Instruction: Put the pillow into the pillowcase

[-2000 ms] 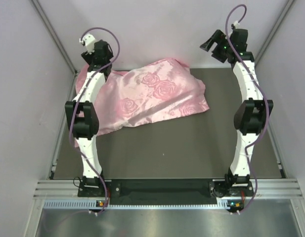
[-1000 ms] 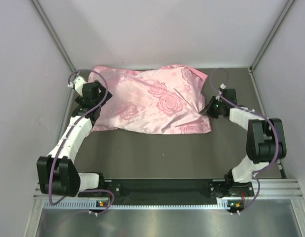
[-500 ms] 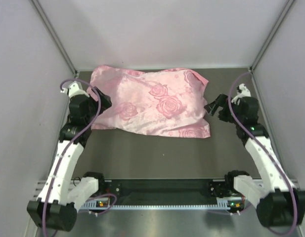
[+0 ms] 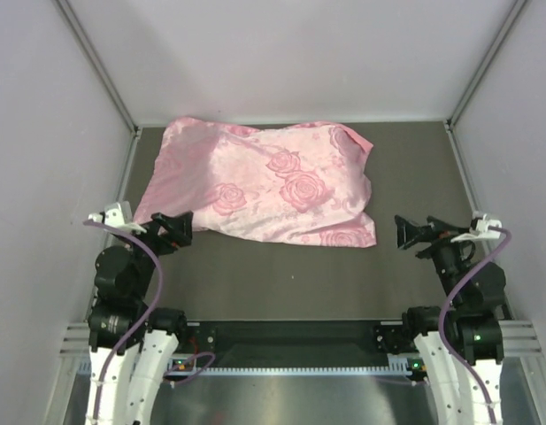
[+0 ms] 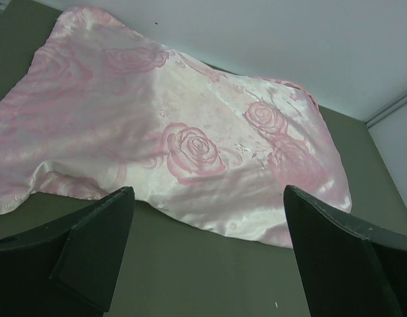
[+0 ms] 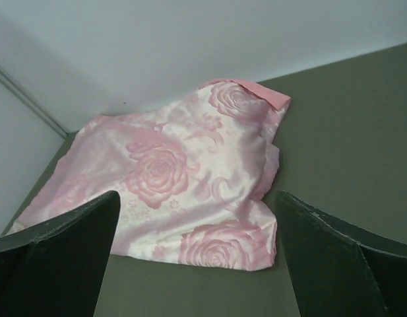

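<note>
The pink satin pillowcase (image 4: pixel 264 181) lies rose-patterned face up across the back of the table, puffed and filled out. It also shows in the left wrist view (image 5: pixel 170 139) and in the right wrist view (image 6: pixel 170 175). The cream pillow does not show anywhere; it is hidden. My left gripper (image 4: pixel 173 232) is open and empty, pulled back off the pillowcase's near left corner. My right gripper (image 4: pixel 412 234) is open and empty, a short way right of the pillowcase's near right corner. Both sets of jaws stand wide apart, with the fabric lying beyond them and nothing between them.
The dark olive table (image 4: pixel 281 283) is bare in front of the pillowcase. Pale walls (image 4: pixel 42 133) close in the left, right and back sides. A metal rail (image 4: pixel 290 336) carries the arm bases at the near edge.
Both arms have drawn back from the pillowcase's ends toward the near edge and risen slightly. The pillowcase lies still at the back.
</note>
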Motion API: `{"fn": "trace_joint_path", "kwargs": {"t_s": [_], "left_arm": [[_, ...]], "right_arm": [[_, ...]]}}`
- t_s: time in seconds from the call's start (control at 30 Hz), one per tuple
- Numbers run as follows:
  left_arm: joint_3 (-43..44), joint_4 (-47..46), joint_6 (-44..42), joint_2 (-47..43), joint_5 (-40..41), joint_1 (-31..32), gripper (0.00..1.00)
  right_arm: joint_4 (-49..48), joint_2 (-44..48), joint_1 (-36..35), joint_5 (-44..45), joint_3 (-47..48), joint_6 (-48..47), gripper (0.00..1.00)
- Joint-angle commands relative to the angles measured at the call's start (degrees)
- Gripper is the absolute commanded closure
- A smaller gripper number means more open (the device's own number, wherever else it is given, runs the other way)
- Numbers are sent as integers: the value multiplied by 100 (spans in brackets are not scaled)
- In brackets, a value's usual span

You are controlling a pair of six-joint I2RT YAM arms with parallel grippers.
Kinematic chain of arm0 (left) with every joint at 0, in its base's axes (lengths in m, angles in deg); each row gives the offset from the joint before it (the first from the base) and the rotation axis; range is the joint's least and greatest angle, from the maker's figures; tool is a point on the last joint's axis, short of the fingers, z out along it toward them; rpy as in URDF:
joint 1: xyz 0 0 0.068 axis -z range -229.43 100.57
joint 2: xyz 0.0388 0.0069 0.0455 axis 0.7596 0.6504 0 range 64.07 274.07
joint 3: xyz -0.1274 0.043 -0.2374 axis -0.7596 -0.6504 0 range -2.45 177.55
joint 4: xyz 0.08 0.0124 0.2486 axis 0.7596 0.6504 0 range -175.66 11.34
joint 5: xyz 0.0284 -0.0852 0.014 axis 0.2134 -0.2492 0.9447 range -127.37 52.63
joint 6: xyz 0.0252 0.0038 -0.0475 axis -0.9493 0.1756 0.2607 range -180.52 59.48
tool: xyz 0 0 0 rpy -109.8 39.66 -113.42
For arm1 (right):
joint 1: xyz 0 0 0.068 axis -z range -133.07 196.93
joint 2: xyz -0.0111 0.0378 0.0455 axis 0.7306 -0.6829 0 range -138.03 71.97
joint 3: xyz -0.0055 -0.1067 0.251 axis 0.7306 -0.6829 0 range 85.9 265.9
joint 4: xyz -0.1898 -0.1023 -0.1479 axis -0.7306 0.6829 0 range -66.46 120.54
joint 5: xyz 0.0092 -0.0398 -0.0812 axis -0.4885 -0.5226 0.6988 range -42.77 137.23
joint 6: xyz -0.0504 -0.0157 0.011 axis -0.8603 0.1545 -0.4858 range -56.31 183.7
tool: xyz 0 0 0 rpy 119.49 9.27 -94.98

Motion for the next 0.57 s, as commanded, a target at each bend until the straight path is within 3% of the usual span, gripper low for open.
{"fn": "trace_joint_path", "kwargs": {"t_s": [0.0,0.53], "left_arm": [[-172,-121,-272,-278,-403,11,1],[-180,-24,-246,-217,-157,20,1]], "right_arm": [[491,458,33,563,-204,-40,0],[676,355,24,714,-81,22,0]]}}
